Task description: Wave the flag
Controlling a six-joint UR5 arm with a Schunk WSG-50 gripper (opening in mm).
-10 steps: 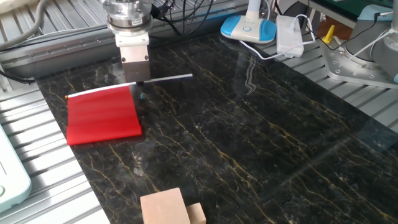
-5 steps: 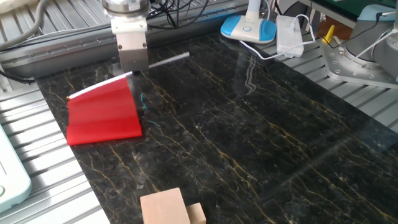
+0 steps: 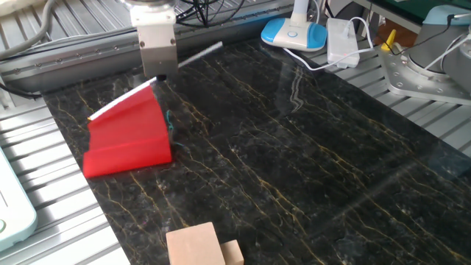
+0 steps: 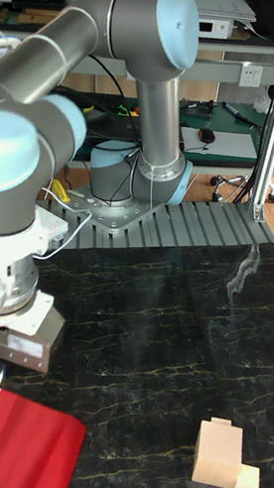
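Observation:
The flag's red sheet (image 3: 126, 136) hangs tilted from its thin white stick (image 3: 195, 55), and the sheet's lower edge still rests on the dark marble table (image 3: 294, 162). My gripper (image 3: 160, 78) is shut on the stick just past the sheet's right end, holding it off the table with the free end angled up to the right. In the tall fixed view the red sheet (image 4: 33, 454) lies at the lower left, below the gripper (image 4: 4, 373), whose fingers are mostly hidden there.
Three pale wooden blocks (image 3: 202, 246) sit at the table's near edge, also seen as blocks (image 4: 220, 456). A blue-and-white lamp base (image 3: 294, 33) and a white adapter (image 3: 342, 40) with cables stand at the back. A white tray (image 3: 11, 213) lies left on metal slats.
The gripper has risen with the stick. The stick's right end lifted higher and the sheet went from lying flat to hanging tilted, shifted slightly right.

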